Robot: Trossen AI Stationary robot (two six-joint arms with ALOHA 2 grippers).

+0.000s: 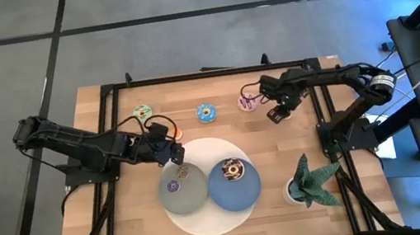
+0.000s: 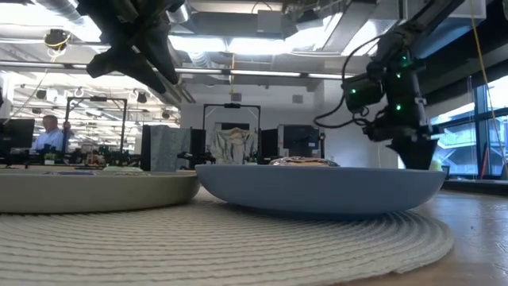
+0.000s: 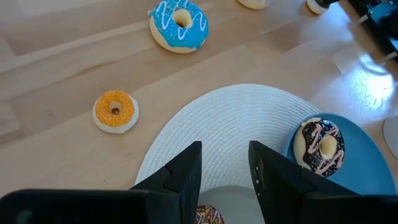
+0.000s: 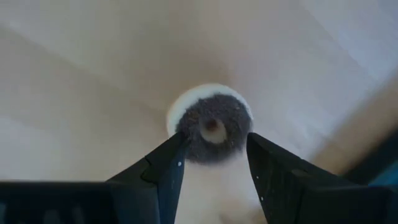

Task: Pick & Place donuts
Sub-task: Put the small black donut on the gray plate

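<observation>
My left gripper (image 1: 172,151) (image 3: 225,155) is open and empty above the far edge of the grey plate (image 1: 197,198). That plate holds a small brown donut (image 1: 182,172) and a small purple one (image 1: 174,186). The chocolate donut (image 1: 233,169) (image 3: 320,146) lies on the blue plate (image 1: 248,195). The orange donut (image 3: 115,111), blue donut (image 1: 207,113), yellow-green donut (image 1: 142,112) and pink donut (image 1: 247,102) lie flat on the table. My right gripper (image 1: 278,111) (image 4: 214,149) is open and low at the far right. Its fingers stand on either side of a small dark-topped donut (image 4: 211,127) with a white base. My right gripper's fingertips (image 4: 177,152) stand close beside two opposite sides of the small dark-topped donut's rim (image 4: 186,134), coming from above. I cannot tell whether they touch it.
Both plates stand on a round white woven mat (image 1: 208,218) (image 3: 236,118) at the table's near middle. A potted green plant (image 1: 311,179) stands at the near right. A black frame (image 1: 112,132) runs along the table's left, far and right sides. Bare wood lies at the near left.
</observation>
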